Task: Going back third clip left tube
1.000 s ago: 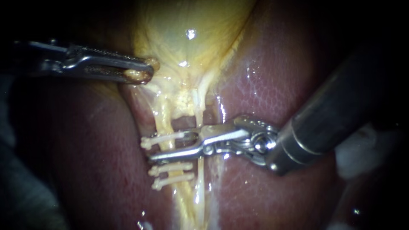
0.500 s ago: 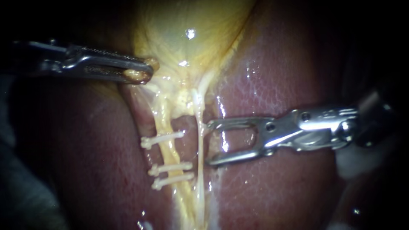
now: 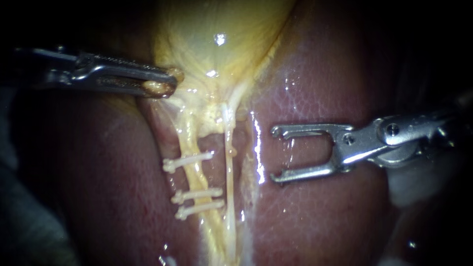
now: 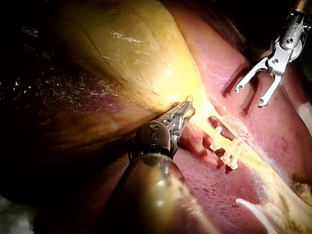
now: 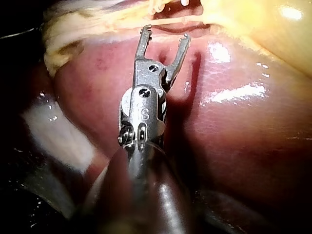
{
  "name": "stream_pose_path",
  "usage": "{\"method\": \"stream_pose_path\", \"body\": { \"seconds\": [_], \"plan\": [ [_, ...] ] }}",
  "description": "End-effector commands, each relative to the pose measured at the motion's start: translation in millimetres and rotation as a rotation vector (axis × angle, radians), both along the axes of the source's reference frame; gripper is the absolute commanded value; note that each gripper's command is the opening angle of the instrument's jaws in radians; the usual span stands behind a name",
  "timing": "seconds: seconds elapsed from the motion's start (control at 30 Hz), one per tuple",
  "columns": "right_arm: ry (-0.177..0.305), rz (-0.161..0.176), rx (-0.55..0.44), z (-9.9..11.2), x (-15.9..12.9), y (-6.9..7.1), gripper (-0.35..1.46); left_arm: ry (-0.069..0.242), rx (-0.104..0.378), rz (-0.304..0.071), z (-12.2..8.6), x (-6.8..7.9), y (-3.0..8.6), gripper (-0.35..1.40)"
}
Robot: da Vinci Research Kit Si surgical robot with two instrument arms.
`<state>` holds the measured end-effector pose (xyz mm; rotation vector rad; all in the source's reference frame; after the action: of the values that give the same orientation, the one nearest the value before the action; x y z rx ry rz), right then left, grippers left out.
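Wet, glistening liver [image 3: 315,98] across the field, dark beyond its edges. Yellow gallbladder [image 3: 221,29] above, pinched at its lower rim by the left instrument [image 3: 170,84], jaws clamped on the tissue. Bare liver all round the right instrument [image 3: 274,154], jaws spread wide and empty. Left tube [image 3: 186,140] apart from those jaws, crossed by three white clips [image 3: 189,160].

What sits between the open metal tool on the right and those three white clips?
In the endoscope view, a thin pale tube and a wet strip of liver lie between the right instrument and the clips.
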<state>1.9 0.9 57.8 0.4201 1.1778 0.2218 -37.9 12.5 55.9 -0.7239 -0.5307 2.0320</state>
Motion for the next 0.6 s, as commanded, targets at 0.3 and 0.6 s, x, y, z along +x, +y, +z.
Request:
{"method": "stream_pose_path", "body": {
  "seconds": [0.3,0.6],
  "plan": [
    [0.002,-0.002,-0.003,-0.1,-0.4,0.2,0.50,-0.005,0.003,0.005,2.8,-2.0,-0.3,-0.35],
    [0.003,-0.005,-0.008,-0.2,-0.5,0.3,0.50,-0.008,0.004,0.008,3.4,-2.2,-0.3,-0.35]
  ]
}}
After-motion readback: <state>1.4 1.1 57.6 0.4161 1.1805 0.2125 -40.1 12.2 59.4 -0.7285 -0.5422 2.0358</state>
